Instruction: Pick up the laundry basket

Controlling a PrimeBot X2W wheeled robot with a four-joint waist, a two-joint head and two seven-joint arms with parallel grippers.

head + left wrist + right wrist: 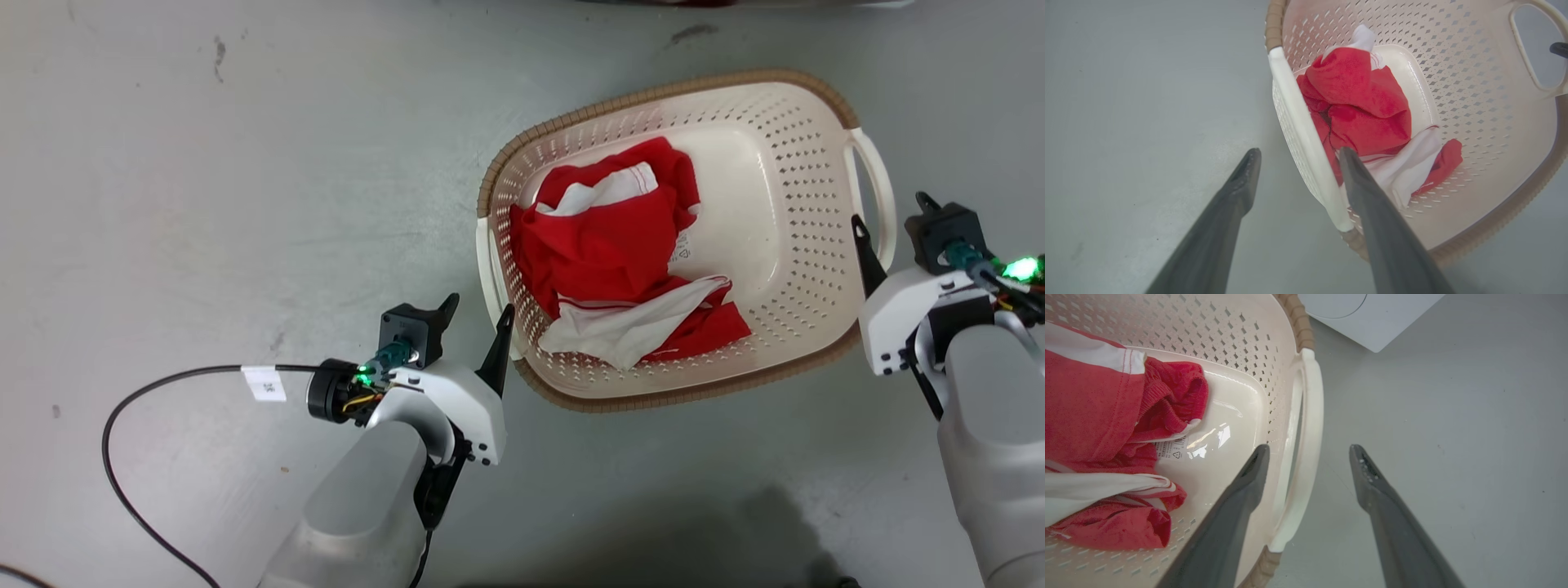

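Head view is showing the laundry basket lying on the floor, its long axis running from the left gripper, gaping open astride the left handle, to the equally near right gripper, gaping astride the right handle.

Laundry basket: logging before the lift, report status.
Left gripper open, astride left white loop handle. Right gripper open, astride right handle. Cream perforated plastic laundry basket on grey floor, red-and-white clothing inside. Handles unobstructed.
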